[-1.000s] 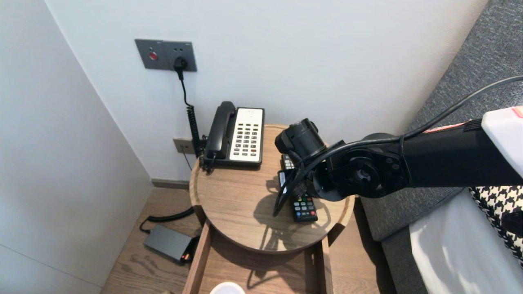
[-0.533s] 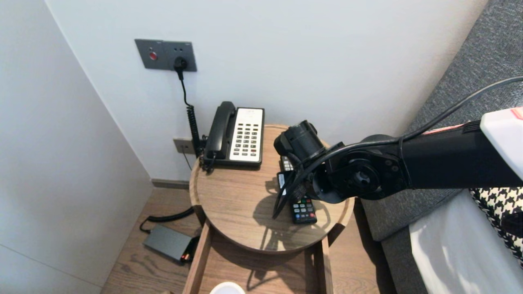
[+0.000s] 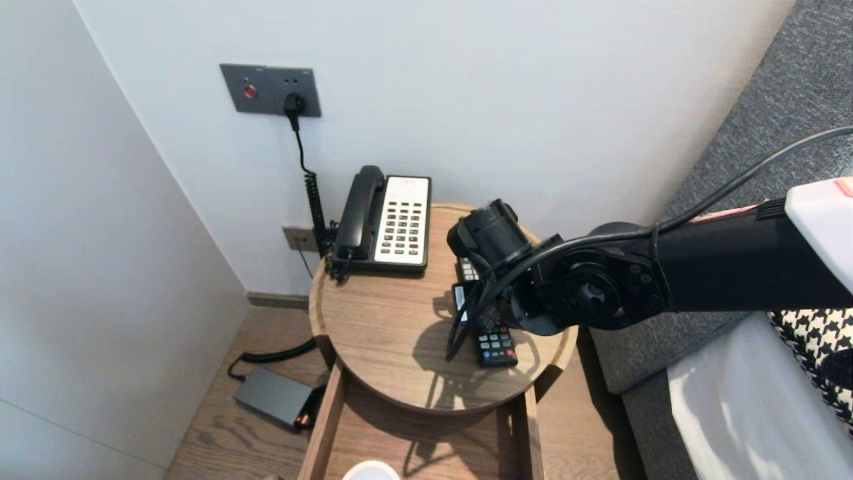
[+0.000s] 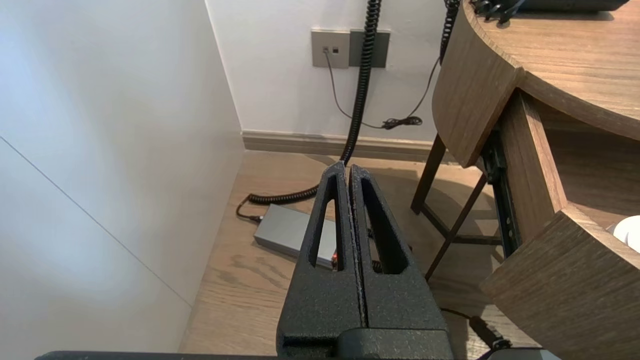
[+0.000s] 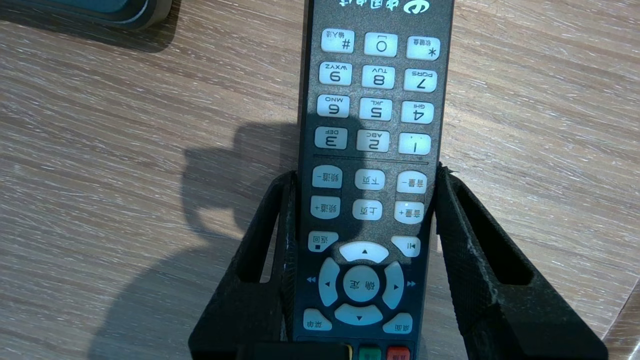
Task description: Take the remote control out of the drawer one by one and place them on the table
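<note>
Gripping stage: right gripper [image 5: 366,172] clamps the TV remote [image 5: 375,100] by its long edges, flat on the bedside table [image 3: 373,333]; lifting calls for a level rise. Left gripper [image 4: 347,166] parked beside the table, closed.

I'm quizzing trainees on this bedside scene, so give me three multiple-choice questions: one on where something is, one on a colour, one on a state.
1. Where is the remote?
A) on the floor
B) on the round table, gripped by the right gripper
C) on the bed

2. What colour is the handset of the phone?
A) black
B) red
C) white

3. How is the left gripper?
A) wide open
B) shut on a cable
C) shut, holding nothing

Answers:
1 B, since the right wrist view shows the remote lying on the wood, pinched at both long sides.
2 A, since the head view shows it black on its cradle.
3 C, since the left wrist view shows its two sides pressed together with nothing between them.
</note>
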Controlling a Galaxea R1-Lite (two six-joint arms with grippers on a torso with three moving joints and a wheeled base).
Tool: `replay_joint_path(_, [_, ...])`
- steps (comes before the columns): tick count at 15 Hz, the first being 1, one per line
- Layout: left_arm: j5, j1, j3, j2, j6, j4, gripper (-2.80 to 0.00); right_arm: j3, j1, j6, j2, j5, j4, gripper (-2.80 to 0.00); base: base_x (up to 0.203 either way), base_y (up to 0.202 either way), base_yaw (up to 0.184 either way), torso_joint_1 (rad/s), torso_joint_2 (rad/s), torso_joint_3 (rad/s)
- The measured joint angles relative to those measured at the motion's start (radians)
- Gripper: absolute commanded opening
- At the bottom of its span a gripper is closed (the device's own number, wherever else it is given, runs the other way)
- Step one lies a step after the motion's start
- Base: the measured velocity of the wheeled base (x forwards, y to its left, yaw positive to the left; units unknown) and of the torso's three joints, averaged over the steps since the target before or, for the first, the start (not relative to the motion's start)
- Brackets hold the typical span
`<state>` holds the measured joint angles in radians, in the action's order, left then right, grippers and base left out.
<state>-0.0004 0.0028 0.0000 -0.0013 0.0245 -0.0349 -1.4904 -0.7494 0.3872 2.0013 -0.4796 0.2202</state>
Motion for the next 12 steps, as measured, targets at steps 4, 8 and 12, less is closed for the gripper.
replay_joint_path(4, [0.0,0.0,0.0,0.0,0.0,0.0,-2.8,0.002,0.001,0.0,-0.003,0.0,0.001,-2.8,0.0,0.0,0.0,0.0,0.0,0.0])
replay_joint_path(8, [0.0,0.0,0.0,0.0,0.0,0.0,-2.8,0.002,-0.002,-0.001,-0.005,-0.001,0.002,0.0,0.0,0.0,0.0,0.0,0.0,0.0])
replay_joint_path(12, [0.0,0.0,0.0,0.0,0.0,0.0,-2.8,0.006,-0.002,-0.006,-0.009,0.0,0.002,0.0,0.0,0.0,0.0,0.0,0.0,0.0])
